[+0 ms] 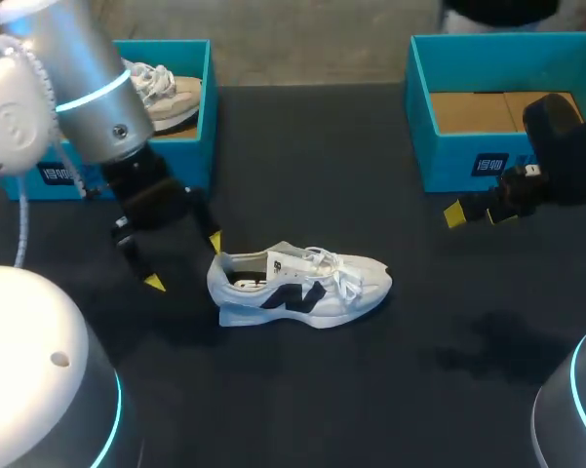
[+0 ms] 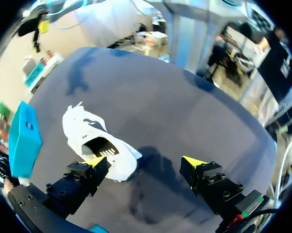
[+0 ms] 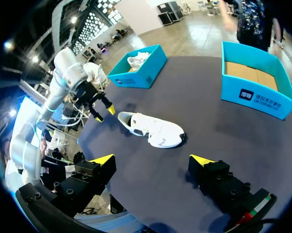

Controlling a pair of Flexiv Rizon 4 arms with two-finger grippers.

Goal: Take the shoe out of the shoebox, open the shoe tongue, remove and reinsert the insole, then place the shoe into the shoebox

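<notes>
- Head view: white shoe lies mid-frame, out on the counter.
- Left gripper, spread, hangs by its heel; right gripper, spread, sits far right.
- Next, likely: pinch and lift the tongue.

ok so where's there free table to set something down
Bare table lies between the left box and the right box, and along the near side in front of the white shoe. The stretch from its toe to the right tool is free too. Crowded: the shoe's heel, where the open left tool sits close.
</notes>
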